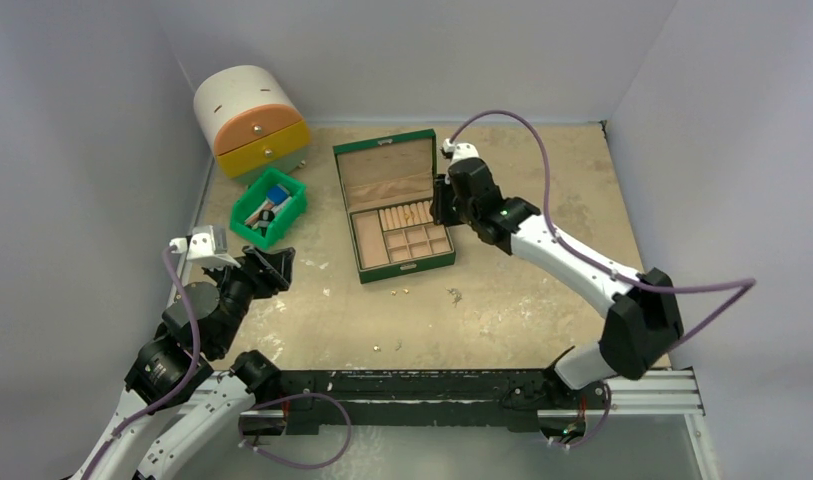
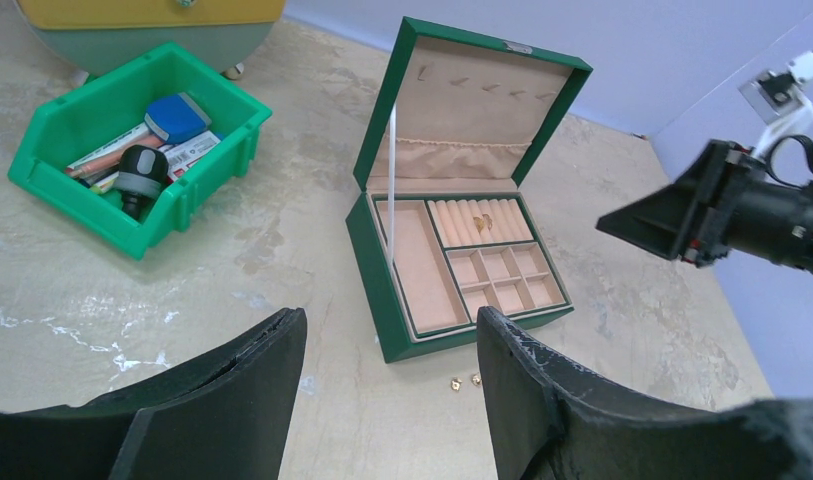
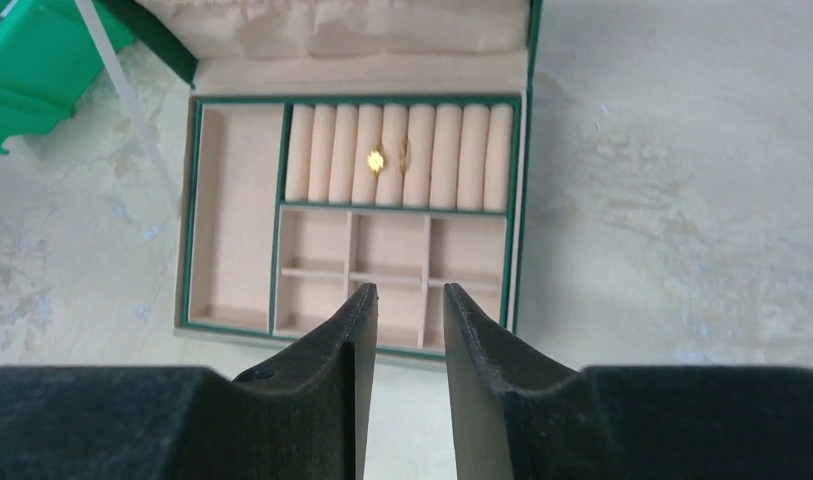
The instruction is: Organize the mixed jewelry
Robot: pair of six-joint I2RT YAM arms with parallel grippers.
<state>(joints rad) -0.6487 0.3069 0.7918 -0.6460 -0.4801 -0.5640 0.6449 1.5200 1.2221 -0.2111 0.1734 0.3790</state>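
Note:
An open green jewelry box (image 1: 382, 165) lined in beige stands mid-table. Two gold pieces of the mixed jewelry (image 3: 375, 160) sit in its ring rolls. More mixed jewelry lies loose on the table: two gold studs (image 2: 455, 382) just in front of the box, a silver charm (image 1: 454, 294) to their right, and two gold bits (image 1: 379, 348) nearer the front edge. My right gripper (image 3: 410, 289) hovers over the box's (image 3: 232, 210) small compartments, slightly open and empty. My left gripper (image 2: 390, 312) is open and empty, at the table's left (image 1: 272, 263), pointing toward the box (image 2: 472, 120).
A green plastic bin (image 1: 300, 195) with blue and wooden bits stands left of the box, also in the left wrist view (image 2: 72, 120). A round cabinet with orange and yellow drawers (image 1: 250, 120) fills the back left corner. Grey walls close three sides.

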